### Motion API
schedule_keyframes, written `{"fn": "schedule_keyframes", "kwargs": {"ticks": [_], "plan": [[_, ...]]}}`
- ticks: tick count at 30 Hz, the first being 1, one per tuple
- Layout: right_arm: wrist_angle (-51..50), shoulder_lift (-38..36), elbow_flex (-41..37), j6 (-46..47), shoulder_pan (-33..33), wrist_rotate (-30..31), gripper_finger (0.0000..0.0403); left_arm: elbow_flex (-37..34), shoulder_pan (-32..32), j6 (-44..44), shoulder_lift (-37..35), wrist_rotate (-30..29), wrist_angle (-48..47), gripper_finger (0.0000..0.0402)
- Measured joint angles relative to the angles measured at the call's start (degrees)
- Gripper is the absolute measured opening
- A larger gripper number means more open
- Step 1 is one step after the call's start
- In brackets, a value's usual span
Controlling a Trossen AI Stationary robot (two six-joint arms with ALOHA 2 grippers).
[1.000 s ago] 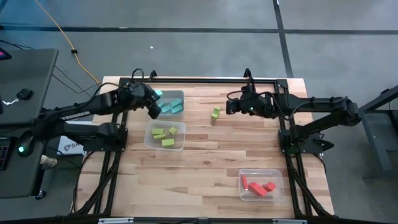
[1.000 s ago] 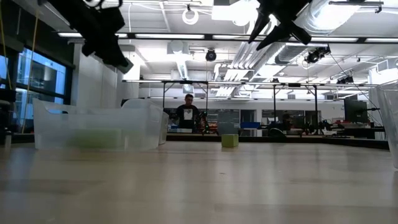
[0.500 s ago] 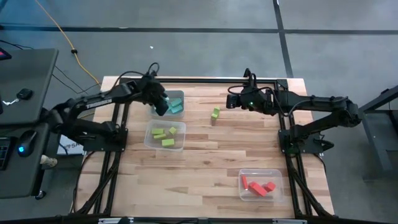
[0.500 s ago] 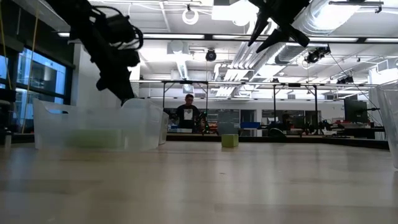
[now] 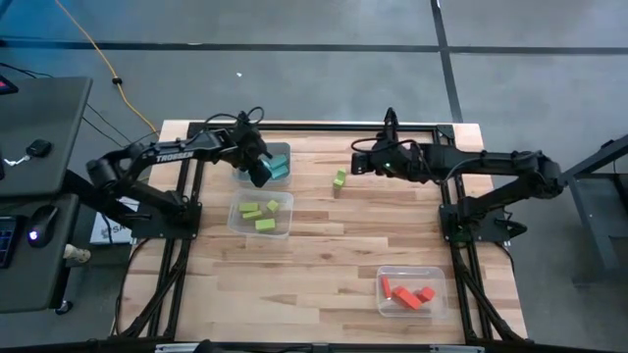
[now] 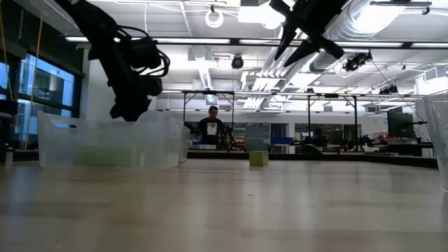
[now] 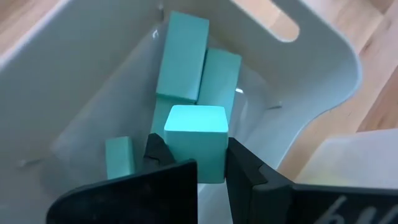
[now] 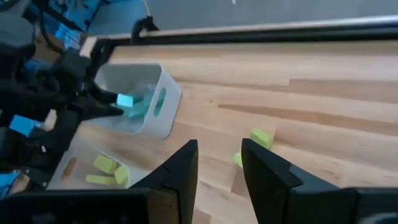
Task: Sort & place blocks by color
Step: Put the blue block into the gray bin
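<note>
My left gripper (image 5: 259,173) is shut on a cyan cube (image 7: 196,140) and tips down into the mouth of the clear bin (image 5: 283,157) at the far left, which holds other cyan blocks (image 7: 184,57). Nearer stands a bin (image 5: 263,214) with lime green blocks. A bin with red-orange blocks (image 5: 409,293) stands near right. Two green blocks (image 5: 340,179) lie on the table's far middle. Above them and to their right, my right gripper (image 8: 219,158) hangs open and holds nothing. My left gripper pinches the cyan cube by two opposite sides (image 7: 219,163) between its two fingers (image 7: 163,154). The fingers slant steeply down from the table's left. The cube sticks out past the fingertips, lifted over the cyan blocks lying in the bin.
The bin's white wall with a handle slot (image 7: 311,74) closes in around the held cube. A black frame rail (image 5: 314,126) runs along the table's far edge. Bare wood lies across the table's middle (image 5: 334,245). A person (image 6: 212,128) stands far behind the table.
My left gripper has come down and toward the table's right with the cyan cube, tipping more steeply downward, so that the cube now sits in the cyan bin's mouth. It has kept shut on the cube.
</note>
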Motion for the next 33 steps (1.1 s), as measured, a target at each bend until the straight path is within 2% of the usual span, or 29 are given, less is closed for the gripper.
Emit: {"fn": "schedule_keyframes", "kwargs": {"ticks": [5,13,33], "plan": [[0.45,2.46,0.00,0.02,0.00,-2.46,0.0114,0.00,0.00,0.00,1.64,0.00,-0.07,0.0006],[1.71,3.64,0.00,0.02,0.00,-2.47,0.0114,0.00,-0.07,1.49,2.21,-0.02,0.70,0.0009],[4.26,3.64,0.00,0.02,0.02,-2.30,0.0114,0.00,-0.08,3.06,2.19,-1.20,0.76,0.0101]]}}
